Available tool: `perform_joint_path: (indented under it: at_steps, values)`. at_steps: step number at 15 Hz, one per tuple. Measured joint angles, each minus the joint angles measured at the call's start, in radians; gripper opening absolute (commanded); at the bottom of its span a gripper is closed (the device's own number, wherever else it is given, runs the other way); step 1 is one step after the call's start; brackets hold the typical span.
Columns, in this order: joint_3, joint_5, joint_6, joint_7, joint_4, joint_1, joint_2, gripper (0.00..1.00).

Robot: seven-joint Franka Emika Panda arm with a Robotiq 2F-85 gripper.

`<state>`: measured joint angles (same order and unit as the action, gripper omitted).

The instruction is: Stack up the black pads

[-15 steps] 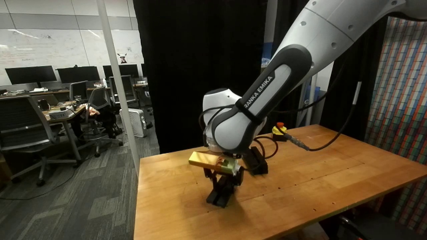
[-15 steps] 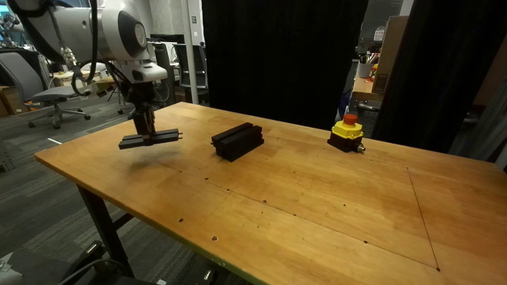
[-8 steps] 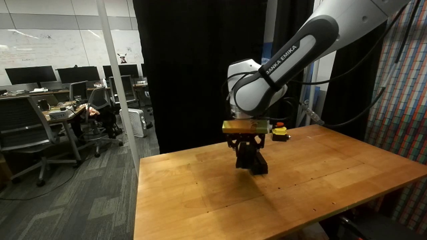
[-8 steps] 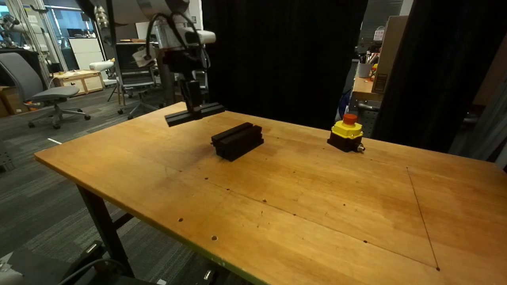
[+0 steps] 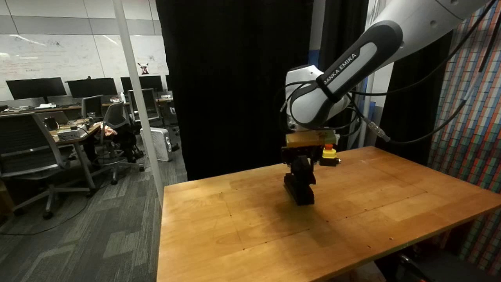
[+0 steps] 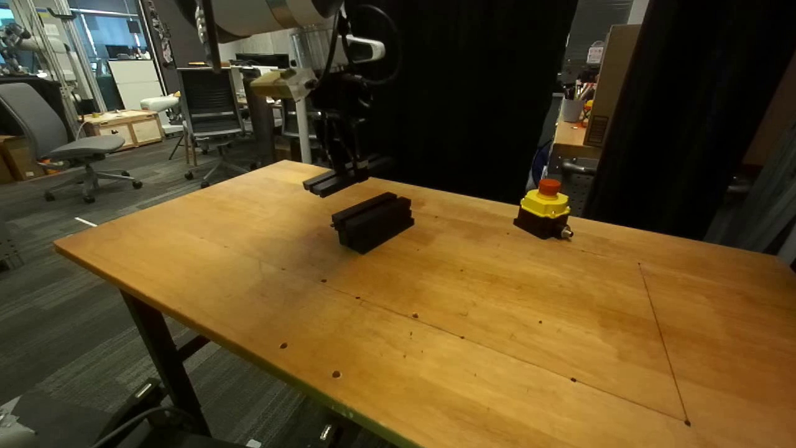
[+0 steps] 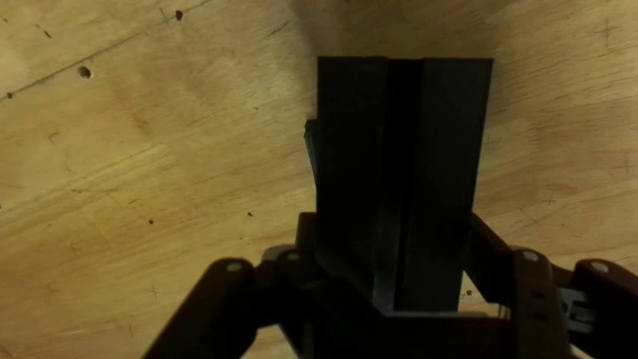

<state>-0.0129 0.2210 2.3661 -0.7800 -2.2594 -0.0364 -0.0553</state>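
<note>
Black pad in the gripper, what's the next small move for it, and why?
Probably nudge the gripper slightly left, as the wrist view shows it, before lowering. The held black pad hangs higher than the black stack, apart from it, and in the wrist view a dark sliver, likely the stack, peeks past the pad's left edge.

Red-and-yellow button [image 6: 544, 207] on wooden table [image 6: 497, 286]

Opened wide behind the wooden table [image 5: 195, 235]!
Hung with black curtain [image 5: 235, 86], then swept past a pale pole [image 5: 135, 78] to dark monitors [image 5: 36, 88], grey chairs [image 5: 29, 141], a whiteboard [image 5: 74, 58] and patterned grey carpet [image 5: 117, 250]!
</note>
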Motion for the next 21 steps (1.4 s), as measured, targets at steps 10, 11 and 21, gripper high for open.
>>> perform_joint_path:
  at_steps: [10, 11, 21]
  values:
    - [-0.005, -0.004, 0.096, 0.219, 0.008, 0.011, -0.063, 0.46]
    - [-0.008, -0.007, 0.102, 0.237, 0.012, 0.012, -0.073, 0.46]
    - [-0.037, -0.074, 0.132, 0.388, 0.061, 0.030, -0.157, 0.46]
